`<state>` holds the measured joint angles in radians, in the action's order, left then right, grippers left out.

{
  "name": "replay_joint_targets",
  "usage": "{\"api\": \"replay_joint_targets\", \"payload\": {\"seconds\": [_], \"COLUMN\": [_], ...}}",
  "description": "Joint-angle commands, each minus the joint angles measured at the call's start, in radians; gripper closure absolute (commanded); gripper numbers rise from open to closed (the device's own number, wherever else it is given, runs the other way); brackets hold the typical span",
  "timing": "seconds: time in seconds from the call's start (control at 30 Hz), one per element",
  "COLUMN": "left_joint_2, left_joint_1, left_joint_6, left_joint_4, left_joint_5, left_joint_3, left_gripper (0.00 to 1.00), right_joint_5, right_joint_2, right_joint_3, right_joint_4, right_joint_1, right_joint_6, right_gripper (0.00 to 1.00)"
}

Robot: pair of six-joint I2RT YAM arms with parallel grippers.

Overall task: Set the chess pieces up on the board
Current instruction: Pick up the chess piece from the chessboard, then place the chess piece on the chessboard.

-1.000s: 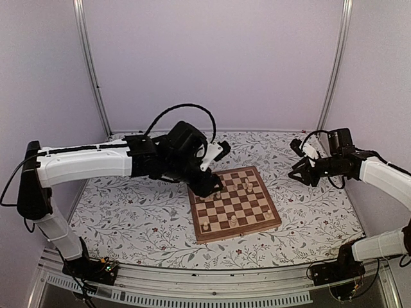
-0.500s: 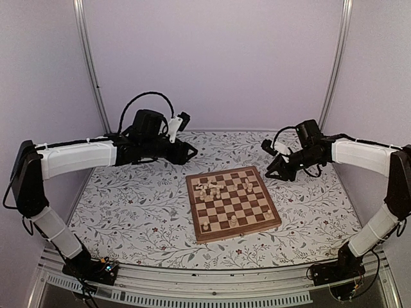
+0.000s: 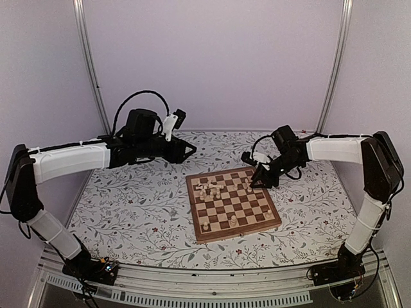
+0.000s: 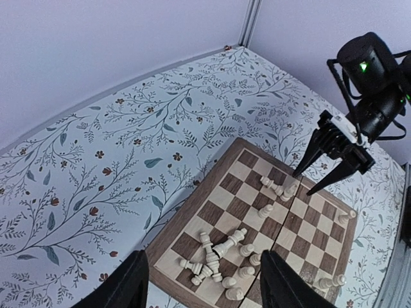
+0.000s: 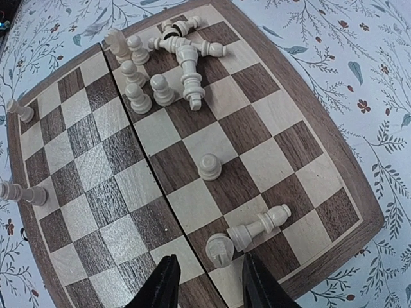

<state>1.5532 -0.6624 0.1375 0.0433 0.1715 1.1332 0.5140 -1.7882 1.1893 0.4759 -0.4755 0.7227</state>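
Floral tabletop (image 3: 128,212) bears the board (image 3: 239,231), chess pieces (image 5: 183,64) toppled

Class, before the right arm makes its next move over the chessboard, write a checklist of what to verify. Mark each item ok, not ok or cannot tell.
1. Right gripper open and empty: ok.
2. Target in front of it: ok; two fallen pieces lie just ahead of its fingers.
3. Left gripper open, empty, off the board: ok.
4. All pieces upright: not ok; a heap lies toppled.
5. Pieces on home rows: not ok; they are scattered mid-board.
6. Right gripper's height above the target: cannot tell.
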Motion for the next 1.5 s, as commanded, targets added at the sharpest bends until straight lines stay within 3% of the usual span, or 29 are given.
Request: {"api": "replay_joint_targets", "payload": {"seconds": [0.0, 0.43, 0.6, 0.7, 1.2, 1.47], "left_joint_2": [-0.027, -0.025, -0.021, -0.021, 0.028, 0.036], "left_joint_1": [0.003, 0.003, 0.003, 0.003, 0.004, 0.004], "left_joint_6": [-0.001, -0.01, -0.01, -0.009, 0.002, -0.002], "left_joint_4": [-0.022, -0.011, -0.006, -0.005, 0.016, 0.025], "left_joint_5": [0.004, 0.003, 0.005, 0.002, 0.035, 0.028], "left_joint_3": [0.005, 0.011, 0.014, 0.014, 0.034, 0.04], "left_gripper": [0.39, 0.39, 0.39, 0.39, 0.39, 0.39], "right_joint_5": [-0.023, -0.041, -0.036, -0.021, 0.061, 0.086], "right_joint_2": [-0.054, -0.084, -0.048, 0.013, 0.21, 0.295], "right_joint_3": [0.058, 0.075, 0.066, 0.055, -0.054, -0.154], "right_joint_4": [0.018, 0.054, 0.069, 0.088, 0.172, 0.205], "right_joint_1": [-0.011, -0.028, -0.028, -0.029, -0.034, -0.119], "right_joint_6": [0.0, 0.003, -0.006, -0.012, 0.013, 0.028], "right_gripper": [0.64, 0.78, 0.93, 0.96, 0.97, 0.96]}}
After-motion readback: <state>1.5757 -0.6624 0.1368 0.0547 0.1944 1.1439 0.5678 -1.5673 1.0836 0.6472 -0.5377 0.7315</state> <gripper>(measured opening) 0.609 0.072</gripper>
